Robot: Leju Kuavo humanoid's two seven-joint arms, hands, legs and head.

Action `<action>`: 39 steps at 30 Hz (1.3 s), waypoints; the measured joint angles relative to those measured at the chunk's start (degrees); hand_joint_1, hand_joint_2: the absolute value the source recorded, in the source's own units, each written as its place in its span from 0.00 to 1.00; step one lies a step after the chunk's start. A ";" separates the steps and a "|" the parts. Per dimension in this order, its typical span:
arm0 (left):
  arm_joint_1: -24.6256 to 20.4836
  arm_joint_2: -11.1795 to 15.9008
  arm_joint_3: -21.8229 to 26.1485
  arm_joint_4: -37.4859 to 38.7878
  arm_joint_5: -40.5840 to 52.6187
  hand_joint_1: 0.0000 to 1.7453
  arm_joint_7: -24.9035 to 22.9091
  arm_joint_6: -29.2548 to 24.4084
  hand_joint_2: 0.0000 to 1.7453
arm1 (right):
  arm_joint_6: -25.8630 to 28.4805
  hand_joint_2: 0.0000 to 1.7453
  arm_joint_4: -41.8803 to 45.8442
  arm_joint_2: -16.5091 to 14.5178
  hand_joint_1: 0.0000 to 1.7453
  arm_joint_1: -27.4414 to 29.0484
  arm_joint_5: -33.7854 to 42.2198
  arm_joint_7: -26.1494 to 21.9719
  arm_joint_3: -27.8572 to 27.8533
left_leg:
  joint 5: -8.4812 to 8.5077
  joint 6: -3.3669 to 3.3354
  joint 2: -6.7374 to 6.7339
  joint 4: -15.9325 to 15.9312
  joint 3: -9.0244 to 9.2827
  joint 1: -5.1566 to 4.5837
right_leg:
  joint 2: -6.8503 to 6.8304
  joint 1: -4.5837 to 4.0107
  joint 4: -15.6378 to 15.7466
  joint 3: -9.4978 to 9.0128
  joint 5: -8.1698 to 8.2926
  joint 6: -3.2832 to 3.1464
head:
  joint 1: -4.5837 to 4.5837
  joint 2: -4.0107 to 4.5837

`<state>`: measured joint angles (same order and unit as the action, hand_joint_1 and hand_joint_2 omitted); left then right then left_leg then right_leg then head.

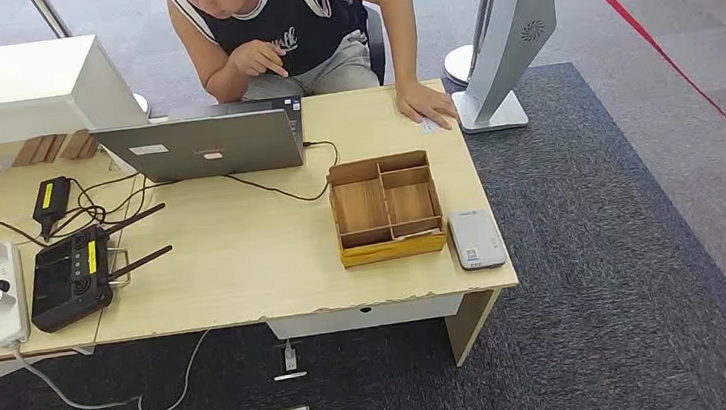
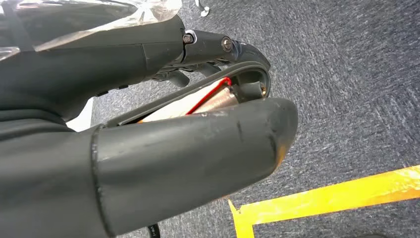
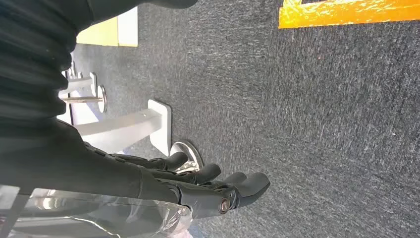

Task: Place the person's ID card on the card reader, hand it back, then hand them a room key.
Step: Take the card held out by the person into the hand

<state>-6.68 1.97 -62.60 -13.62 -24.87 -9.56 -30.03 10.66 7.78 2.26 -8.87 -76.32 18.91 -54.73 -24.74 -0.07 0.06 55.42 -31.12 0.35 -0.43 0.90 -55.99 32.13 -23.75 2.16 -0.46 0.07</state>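
Observation:
A pale grey card reader (image 1: 476,239) lies at the desk's near right corner, beside a wooden compartment box (image 1: 394,250) whose near right section holds a thin pale thing. A person sits behind the desk with one hand (image 1: 427,104) flat on the far right corner. A small pale thing peeks out under that hand; I cannot tell if it is the ID card. My left hand (image 2: 198,148) hangs over the carpet and holds nothing. My right hand (image 3: 198,183) also hangs low, its fingers slightly bent and loosely together, and it holds nothing either.
On the wooden desk (image 1: 244,267) stand an open laptop (image 1: 203,145), a black remote controller, a white power strip (image 1: 4,295) and loose cables. A grey floor stand (image 1: 509,40) rises off the desk's far right corner. Yellow floor tape (image 2: 322,198) crosses the carpet.

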 joint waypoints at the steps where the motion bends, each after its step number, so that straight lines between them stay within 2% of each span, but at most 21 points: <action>1: 0.00 0.00 -0.01 0.00 -0.01 0.00 0.00 -0.01 0.00 | -0.04 1.00 0.00 0.01 0.00 -0.01 -0.04 0.01 0.00 | 0.00 0.00 0.00 0.00 0.00 0.00 | 0.00 0.00 0.00 0.00 0.00 0.00 | 0.00 0.00; 2: 0.00 0.00 -0.01 0.00 -0.03 0.00 -0.01 -0.02 0.00 | -0.08 1.00 0.00 0.02 0.00 -0.02 -0.08 0.01 0.00 | 0.00 0.00 0.00 0.00 0.00 0.00 | 0.00 0.00 0.00 0.00 0.00 0.00 | 0.00 0.00; 6: 0.00 0.07 -0.14 0.02 -0.04 0.00 -0.19 -0.12 0.00 | -0.39 0.00 0.00 0.02 0.00 -0.09 -0.32 0.02 0.00 | 0.00 0.00 0.00 0.00 0.00 0.00 | 0.00 0.00 0.00 0.00 0.00 0.00 | 0.00 0.00; 36: 0.01 0.27 -0.55 0.19 -0.59 0.00 -2.20 0.22 0.00 | -0.54 0.00 0.00 0.27 0.00 -0.17 -1.51 -0.46 0.01 | 0.00 0.00 0.00 0.00 -0.01 0.00 | 0.00 0.00 0.00 -0.01 0.00 0.00 | 0.00 0.00; 39: 0.01 0.31 -0.55 0.23 -1.01 0.00 -2.62 0.21 0.00 | -0.65 0.75 0.01 0.28 0.00 -0.38 -1.87 -0.65 0.02 | 0.00 0.00 0.01 0.00 -0.01 0.00 | 0.00 0.00 0.00 -0.01 0.00 0.00 | 0.00 0.00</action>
<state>-6.67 2.27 -63.14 -13.38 -25.88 -12.19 -29.82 10.01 7.79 2.55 -9.25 -78.20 18.26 -54.71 -24.75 -0.07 0.07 55.42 -31.13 0.35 -0.43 0.90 -55.99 32.12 -23.75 2.16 -0.46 0.07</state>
